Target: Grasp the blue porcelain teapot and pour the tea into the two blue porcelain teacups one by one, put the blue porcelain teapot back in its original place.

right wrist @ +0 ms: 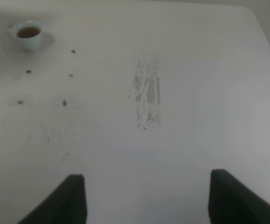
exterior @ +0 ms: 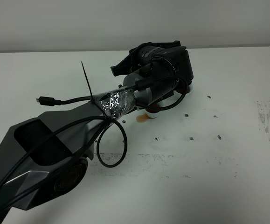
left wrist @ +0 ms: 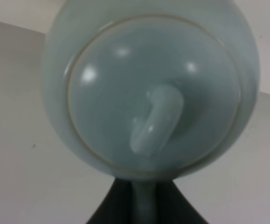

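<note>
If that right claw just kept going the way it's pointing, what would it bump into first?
Probably just the bare white table. The right claw is open, nothing lies ahead between its fingers; the filled teacup sits far aside.

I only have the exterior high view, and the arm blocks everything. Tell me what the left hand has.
Observer: The left hand is shut on the teapot, gripping its handle.
Operator: Report the cups.
Observer: The right wrist view shows one teacup holding brown tea.
Operator: Now the right hand.
Observer: The right hand is open and empty above the table.
</note>
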`<state>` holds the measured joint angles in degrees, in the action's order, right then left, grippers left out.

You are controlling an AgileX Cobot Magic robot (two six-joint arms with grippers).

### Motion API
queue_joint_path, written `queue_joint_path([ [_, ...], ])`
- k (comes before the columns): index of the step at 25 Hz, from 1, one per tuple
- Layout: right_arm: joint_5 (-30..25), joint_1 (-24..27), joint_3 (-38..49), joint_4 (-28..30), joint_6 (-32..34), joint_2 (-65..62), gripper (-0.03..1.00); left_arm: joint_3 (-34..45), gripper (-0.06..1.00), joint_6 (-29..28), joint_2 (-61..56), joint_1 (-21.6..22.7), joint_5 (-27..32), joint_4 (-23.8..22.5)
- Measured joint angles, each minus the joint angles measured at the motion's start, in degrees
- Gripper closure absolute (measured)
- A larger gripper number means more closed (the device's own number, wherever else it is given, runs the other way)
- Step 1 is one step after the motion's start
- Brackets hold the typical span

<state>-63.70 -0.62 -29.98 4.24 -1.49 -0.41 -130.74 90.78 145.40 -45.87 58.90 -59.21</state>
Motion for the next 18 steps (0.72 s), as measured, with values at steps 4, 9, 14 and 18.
queue_joint_path([
  [4, 0.0, 0.0, 0.0, 0.0, 0.0, 0.0, 0.43, 0.0, 0.94, 0.29, 0.0, 0.0, 0.07, -0.29],
  [9, 0.0, 0.0, 0.0, 0.0, 0.0, 0.0, 0.43, 0.0, 0.94, 1.3, 0.0, 0.0, 0.09, -0.77],
  [14, 0.0, 0.0, 0.0, 0.0, 0.0, 0.0, 0.43, 0.0, 0.94, 1.35, 0.0, 0.0, 0.09, -0.77],
  [18, 0.0, 0.0, 0.0, 0.0, 0.0, 0.0, 0.43, 0.0, 0.94, 0.7, 0.0, 0.0, 0.14, -0.11],
])
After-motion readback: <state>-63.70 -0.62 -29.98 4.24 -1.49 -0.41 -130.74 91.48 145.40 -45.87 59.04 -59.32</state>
